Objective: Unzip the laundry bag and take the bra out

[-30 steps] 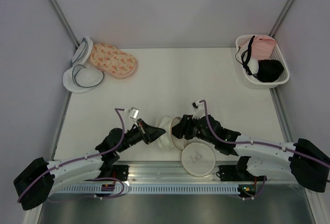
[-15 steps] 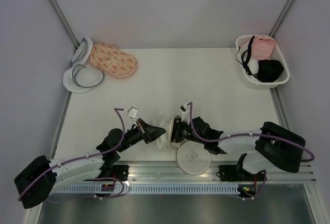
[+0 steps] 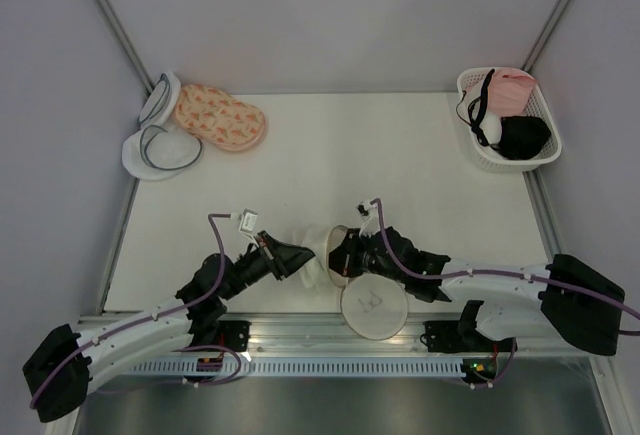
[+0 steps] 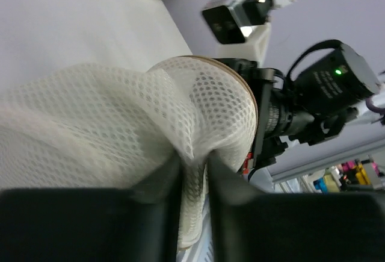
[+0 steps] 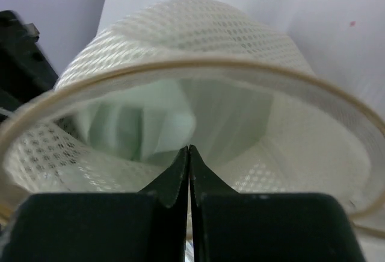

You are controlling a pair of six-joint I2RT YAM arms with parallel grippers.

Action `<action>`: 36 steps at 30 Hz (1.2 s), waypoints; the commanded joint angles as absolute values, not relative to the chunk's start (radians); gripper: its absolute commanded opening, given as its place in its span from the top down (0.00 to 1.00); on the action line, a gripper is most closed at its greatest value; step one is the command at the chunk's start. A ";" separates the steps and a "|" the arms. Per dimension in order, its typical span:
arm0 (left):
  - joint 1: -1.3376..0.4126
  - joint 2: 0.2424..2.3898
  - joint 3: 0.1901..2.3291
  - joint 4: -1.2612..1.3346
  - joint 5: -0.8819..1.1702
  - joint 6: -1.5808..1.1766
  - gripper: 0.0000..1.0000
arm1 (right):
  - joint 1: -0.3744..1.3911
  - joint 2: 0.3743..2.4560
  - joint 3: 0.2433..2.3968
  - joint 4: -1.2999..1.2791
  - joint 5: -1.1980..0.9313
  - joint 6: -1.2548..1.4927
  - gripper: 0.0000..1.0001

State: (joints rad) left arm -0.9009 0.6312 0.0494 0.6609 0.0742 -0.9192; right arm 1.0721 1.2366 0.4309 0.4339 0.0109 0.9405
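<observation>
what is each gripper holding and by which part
The left gripper pinches a fold of mesh on the laundry bag. The right gripper is shut inside the open bag, tips at the bra; whether it has caught fabric cannot be told.

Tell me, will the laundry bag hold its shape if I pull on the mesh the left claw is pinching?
Probably not: the laundry bag mesh bunches and folds where the left claw pinches it, so it looks floppy. Its tan rim holds a round hoop, so the mouth should likely stay open.
</observation>
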 commanded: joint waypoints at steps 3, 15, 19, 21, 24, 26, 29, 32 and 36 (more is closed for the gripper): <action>-0.904 0.508 0.035 0.430 -0.049 -0.954 0.39 | 1.085 1.054 0.456 0.083 0.189 0.867 1.00; -0.904 0.446 0.012 0.290 -0.127 -1.008 0.00 | 1.086 0.853 0.436 -0.074 0.207 0.847 1.00; -0.905 0.495 0.018 0.296 -0.150 -1.014 0.00 | 1.085 0.923 0.469 -0.043 0.195 0.816 0.90; -0.905 0.509 0.028 0.258 -0.182 -1.026 0.01 | 1.086 0.974 0.486 -0.008 0.178 0.805 0.69; -0.905 0.506 0.038 0.206 -0.215 -1.038 0.02 | 1.086 1.089 0.535 0.064 0.166 0.785 0.63; -0.904 0.465 0.040 0.177 -0.222 -1.048 0.02 | 1.088 1.178 0.581 0.089 0.163 0.764 0.63; -0.904 0.389 0.038 0.118 -0.236 -1.048 0.02 | 1.100 1.270 0.650 0.095 0.169 0.729 0.63; -0.905 0.338 0.035 0.061 -0.247 -1.046 0.02 | 1.120 1.334 0.722 0.071 0.201 0.704 0.63; -0.904 0.285 0.020 0.029 -0.249 -1.063 0.01 | 1.127 1.483 0.843 -0.044 0.274 0.675 0.57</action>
